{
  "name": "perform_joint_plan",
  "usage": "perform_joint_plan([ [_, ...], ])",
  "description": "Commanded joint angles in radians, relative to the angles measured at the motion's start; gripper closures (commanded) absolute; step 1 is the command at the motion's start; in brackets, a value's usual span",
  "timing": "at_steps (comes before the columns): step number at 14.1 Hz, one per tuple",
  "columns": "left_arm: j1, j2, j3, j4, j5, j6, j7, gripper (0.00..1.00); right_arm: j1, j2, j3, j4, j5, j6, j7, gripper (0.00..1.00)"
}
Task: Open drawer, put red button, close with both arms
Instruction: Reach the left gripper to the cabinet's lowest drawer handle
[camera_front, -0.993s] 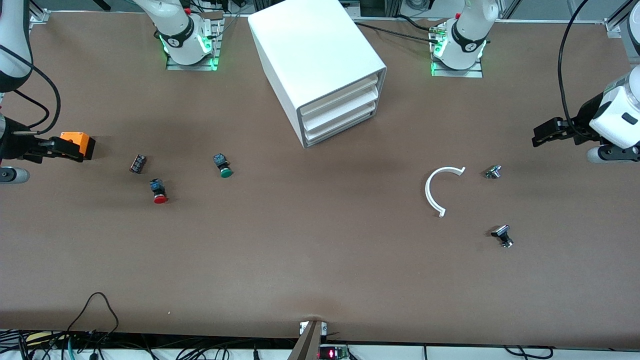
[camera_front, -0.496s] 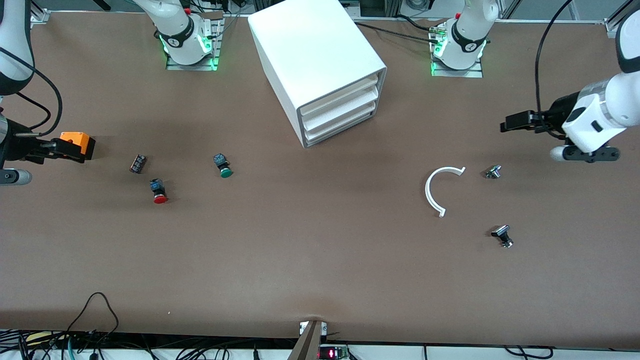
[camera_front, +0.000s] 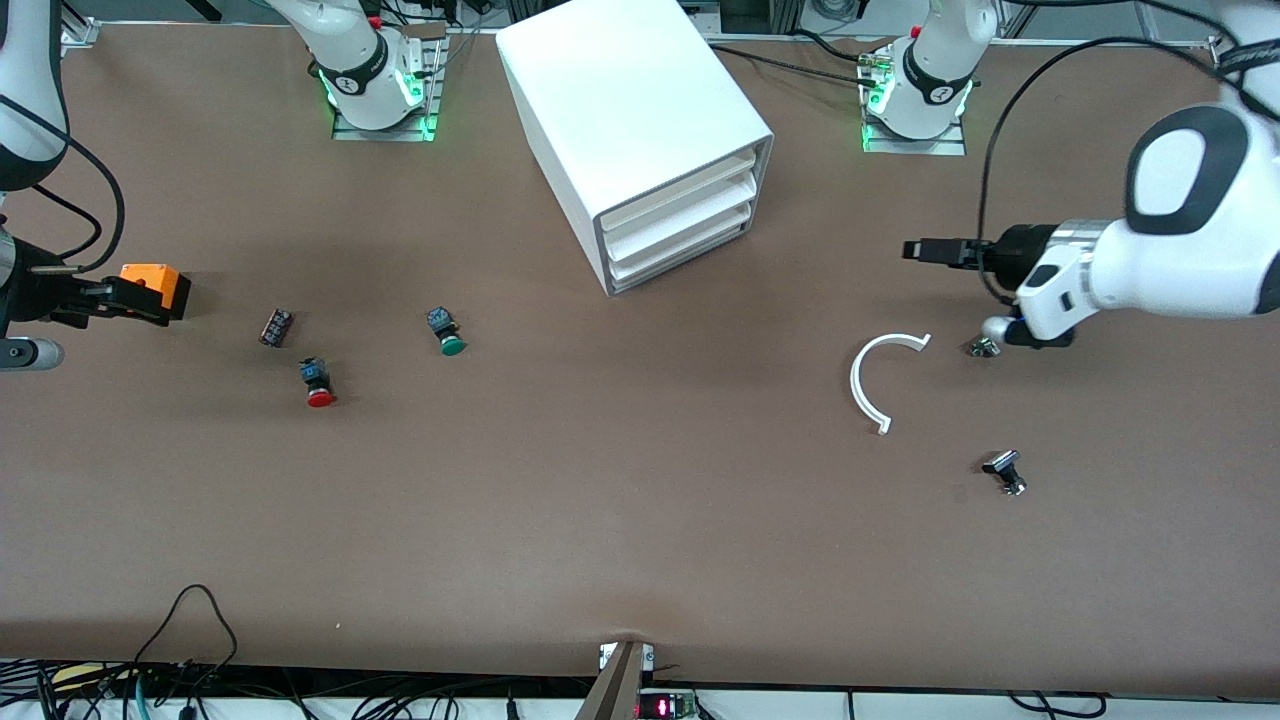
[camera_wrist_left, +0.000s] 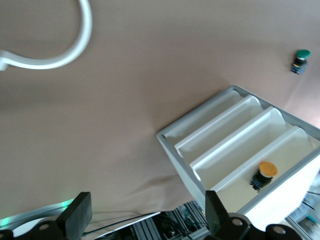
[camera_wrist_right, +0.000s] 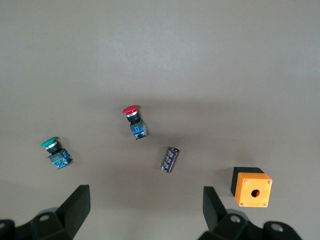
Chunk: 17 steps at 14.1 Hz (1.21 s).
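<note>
Drawer (camera_front: 678, 217) shut — both arms' fingers (camera_wrist_left: 76, 216) spread, aloft.

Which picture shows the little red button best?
The right wrist view shows the small red-capped push button best: it looks big there, with its round cap and blue-and-black body clear on the brown table. The front view shows it too, but tiny, beside the small dark cylinder. The left wrist view does not show it at all.
</note>
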Motion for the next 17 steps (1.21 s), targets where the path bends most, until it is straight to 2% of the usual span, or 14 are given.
perform_joint_plan([
  [1, 0.001, 0.020, -0.030, -0.058, -0.050, 0.039, 0.115, 0.00, -0.008, 0.002, 0.003, 0.007, 0.016, -0.007, -0.018, 0.00],
  [3, 0.001, 0.046, -0.064, -0.082, -0.064, 0.078, 0.135, 0.00, -0.008, 0.002, 0.003, 0.007, 0.016, -0.007, -0.018, 0.00],
  [6, 0.001, 0.100, -0.110, -0.116, -0.179, 0.126, 0.198, 0.01, -0.008, 0.005, 0.003, 0.007, 0.016, -0.007, -0.019, 0.00],
  [9, 0.001, 0.165, -0.119, -0.147, -0.291, 0.149, 0.352, 0.01, -0.008, 0.007, 0.003, 0.007, 0.016, -0.007, -0.019, 0.00],
  [13, -0.013, 0.210, -0.167, -0.171, -0.357, 0.166, 0.442, 0.04, -0.008, 0.007, 0.003, 0.007, 0.016, -0.007, -0.033, 0.00],
  [17, -0.042, 0.267, -0.170, -0.185, -0.421, 0.167, 0.609, 0.04, -0.008, 0.007, 0.003, 0.007, 0.016, -0.007, -0.033, 0.00],
])
